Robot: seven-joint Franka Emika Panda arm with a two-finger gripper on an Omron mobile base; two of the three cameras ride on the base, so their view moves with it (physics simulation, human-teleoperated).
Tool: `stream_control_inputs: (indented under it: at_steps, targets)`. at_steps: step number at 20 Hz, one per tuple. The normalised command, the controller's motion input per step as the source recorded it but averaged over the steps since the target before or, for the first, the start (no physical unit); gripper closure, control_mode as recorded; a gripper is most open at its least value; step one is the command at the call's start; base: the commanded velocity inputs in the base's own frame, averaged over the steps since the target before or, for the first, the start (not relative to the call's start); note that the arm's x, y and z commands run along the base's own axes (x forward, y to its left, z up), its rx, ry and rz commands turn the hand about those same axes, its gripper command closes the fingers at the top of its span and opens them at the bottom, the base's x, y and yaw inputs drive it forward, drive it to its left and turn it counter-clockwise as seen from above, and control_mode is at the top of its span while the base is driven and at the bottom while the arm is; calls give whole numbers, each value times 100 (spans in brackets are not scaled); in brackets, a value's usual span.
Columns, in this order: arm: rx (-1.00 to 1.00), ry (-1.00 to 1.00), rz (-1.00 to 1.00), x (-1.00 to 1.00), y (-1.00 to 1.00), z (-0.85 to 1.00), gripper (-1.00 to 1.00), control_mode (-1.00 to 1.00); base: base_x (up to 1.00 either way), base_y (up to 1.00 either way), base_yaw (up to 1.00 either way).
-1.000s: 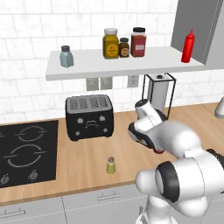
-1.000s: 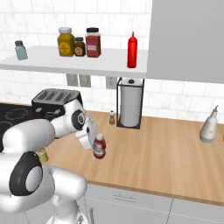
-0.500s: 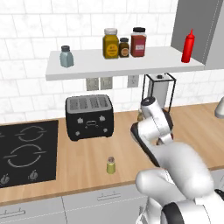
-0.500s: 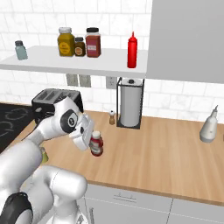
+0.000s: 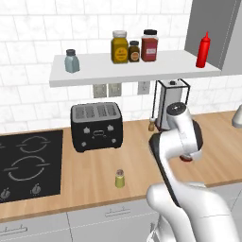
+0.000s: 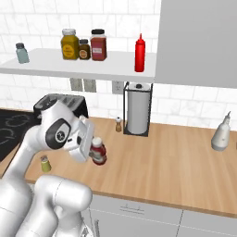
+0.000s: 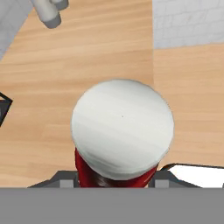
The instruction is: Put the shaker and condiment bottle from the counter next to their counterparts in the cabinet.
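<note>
My gripper is shut on the condiment bottle, a stout red bottle with a white cap, held upright low over the counter. In the hand view its white cap sits just ahead of the gripper. In the left base view the arm hides most of the bottle. The yellow-green shaker stands near the counter's front edge. On the cabinet shelf stand the blue-grey shaker and the red squeeze bottle.
A black toaster and a stove top lie to the left. A paper towel holder and a tiny brown shaker stand at the wall. Three jars sit mid-shelf. A grey bottle stands far right.
The arm has swung its elbow and wrist round while keeping hold of the bottle. The bottle has shifted only slightly, a little to the left and up in the right base view.
</note>
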Motion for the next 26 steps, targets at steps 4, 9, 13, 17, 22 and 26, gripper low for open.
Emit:
stream_control_inputs:
  at_steps: [4, 9, 13, 17, 22, 26]
  targets:
    - [0, -16, 8, -13, 0, 64, 100, -100, 0, 0, 0]
    - [-2, -6, 8, -5, 0, 66, 100, -100, 0, 0, 0]
    - [-4, 0, 5, -11, 0, 71, 100, -100, 0, 0, 0]
    - [-4, 0, 2, -23, 0, 77, 100, -100, 0, 0, 0]
    - [-5, 0, 2, -6, 0, 70, 100, -100, 0, 0, 0]
    - [-6, 0, 1, 0, 0, 61, 100, -100, 0, 0, 0]
